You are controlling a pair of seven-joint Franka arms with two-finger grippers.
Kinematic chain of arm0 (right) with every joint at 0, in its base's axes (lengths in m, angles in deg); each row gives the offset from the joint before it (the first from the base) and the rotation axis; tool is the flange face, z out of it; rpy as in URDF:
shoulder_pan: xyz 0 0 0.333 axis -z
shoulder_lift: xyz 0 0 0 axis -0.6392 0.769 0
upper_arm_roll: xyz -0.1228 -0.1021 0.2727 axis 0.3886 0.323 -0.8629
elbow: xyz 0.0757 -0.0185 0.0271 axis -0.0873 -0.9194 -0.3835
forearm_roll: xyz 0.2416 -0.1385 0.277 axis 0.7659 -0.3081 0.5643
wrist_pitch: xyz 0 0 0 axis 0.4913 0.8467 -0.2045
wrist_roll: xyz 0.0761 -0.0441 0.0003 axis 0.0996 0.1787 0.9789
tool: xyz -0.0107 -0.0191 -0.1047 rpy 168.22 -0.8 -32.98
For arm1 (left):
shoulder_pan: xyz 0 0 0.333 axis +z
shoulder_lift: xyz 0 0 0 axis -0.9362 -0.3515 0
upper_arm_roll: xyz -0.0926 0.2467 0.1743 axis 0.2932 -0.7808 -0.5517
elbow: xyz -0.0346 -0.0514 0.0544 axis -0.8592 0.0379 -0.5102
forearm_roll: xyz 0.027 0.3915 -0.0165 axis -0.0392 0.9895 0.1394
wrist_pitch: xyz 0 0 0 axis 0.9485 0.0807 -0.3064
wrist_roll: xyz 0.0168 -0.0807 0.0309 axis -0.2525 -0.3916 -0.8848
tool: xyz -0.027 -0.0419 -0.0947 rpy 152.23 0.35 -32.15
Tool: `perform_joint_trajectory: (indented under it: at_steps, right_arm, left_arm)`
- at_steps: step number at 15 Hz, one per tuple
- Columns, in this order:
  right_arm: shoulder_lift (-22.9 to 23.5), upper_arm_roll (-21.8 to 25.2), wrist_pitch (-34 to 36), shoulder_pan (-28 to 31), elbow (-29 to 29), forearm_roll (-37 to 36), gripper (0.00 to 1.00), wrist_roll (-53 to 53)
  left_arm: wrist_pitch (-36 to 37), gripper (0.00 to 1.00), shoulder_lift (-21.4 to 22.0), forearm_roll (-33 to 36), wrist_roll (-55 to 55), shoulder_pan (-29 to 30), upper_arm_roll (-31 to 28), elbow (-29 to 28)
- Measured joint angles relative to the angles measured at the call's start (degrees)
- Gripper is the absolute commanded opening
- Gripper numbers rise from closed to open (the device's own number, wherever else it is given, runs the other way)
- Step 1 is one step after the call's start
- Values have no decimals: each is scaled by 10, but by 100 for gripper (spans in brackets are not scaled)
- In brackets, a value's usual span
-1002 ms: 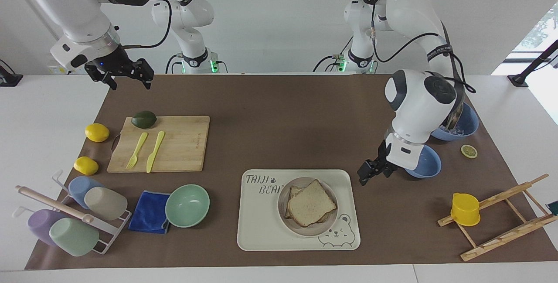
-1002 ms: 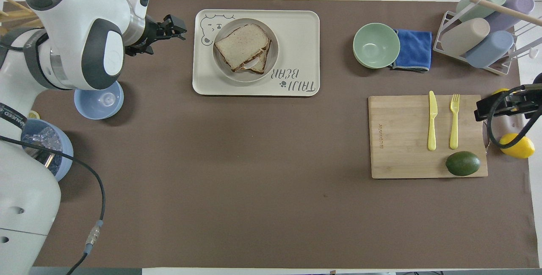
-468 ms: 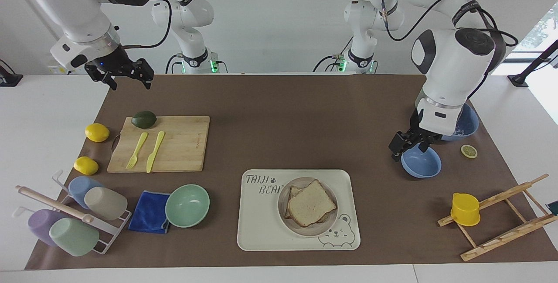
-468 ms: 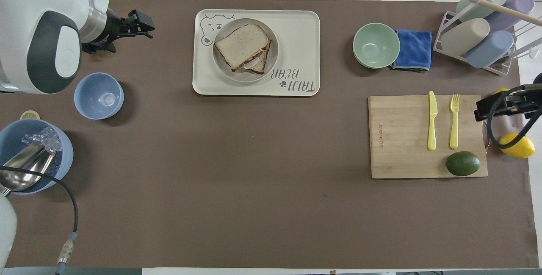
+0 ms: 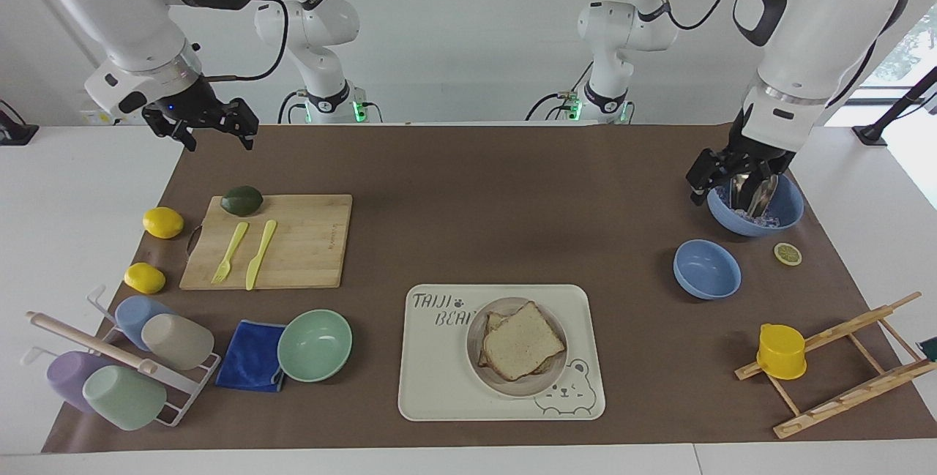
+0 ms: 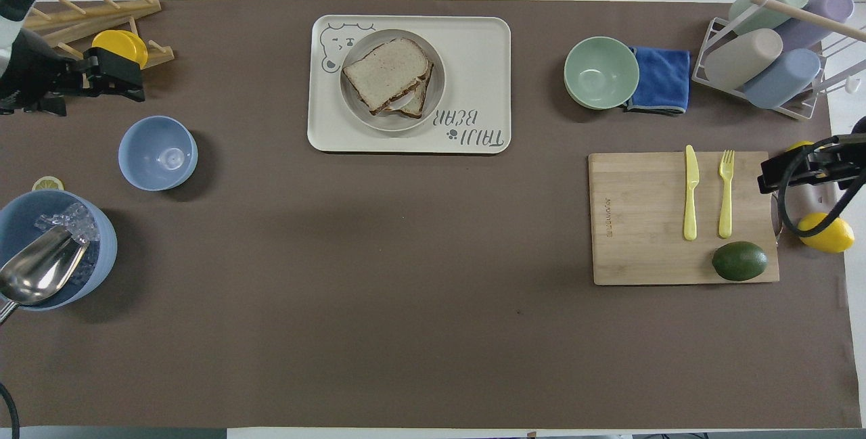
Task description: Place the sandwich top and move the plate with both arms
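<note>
The sandwich top [image 5: 523, 339] lies on the plate [image 5: 477, 332] in the tray [image 5: 439, 387]. The left claw [image 5: 732, 181] hangs open and empty high over the table. The right claw [image 5: 212, 129] waits open above the surface's [image 5: 468, 197] edge.

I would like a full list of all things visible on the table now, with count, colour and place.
sandwich top: 1, pale, on the stack on the plate
plate: 1, beige, on the tray
tray: 1, cream, far table edge
green bowl: 1, beside the blue cloth
cup rack: 4 pastel cups, right arm's end
board: 1, wood; holds avocado, yellow fork and knife
lemons: 2, yellow, beside the board
blue bowls: 2, left arm's end
lemon slice: 1
wooden rack: 1, with yellow cup
left gripper: open, high over the table
right gripper: open, waiting
</note>
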Motion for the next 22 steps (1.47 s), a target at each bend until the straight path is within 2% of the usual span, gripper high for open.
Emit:
perform_joint_trajectory:
  at_steps: [4,8,11,14,22]
  right_arm:
    - [0,0,0,0,0,0,100,0]
    - [0,0,0,0,0,0,100,0]
    - [0,0,0,0,0,0,100,0]
    - [0,0,0,0,0,0,100,0]
    - [0,0,0,0,0,0,100,0]
  left_arm:
    - [76,100,33,3,11,-2,3,-1]
    - [109,100,50,3,14,-2,8,-9]
    - [120,100,93,4,25,2,18,-53]
    - [120,100,130,4,43,56,71,-89]
    - [100,100,129,-7,47,76,98,-83]
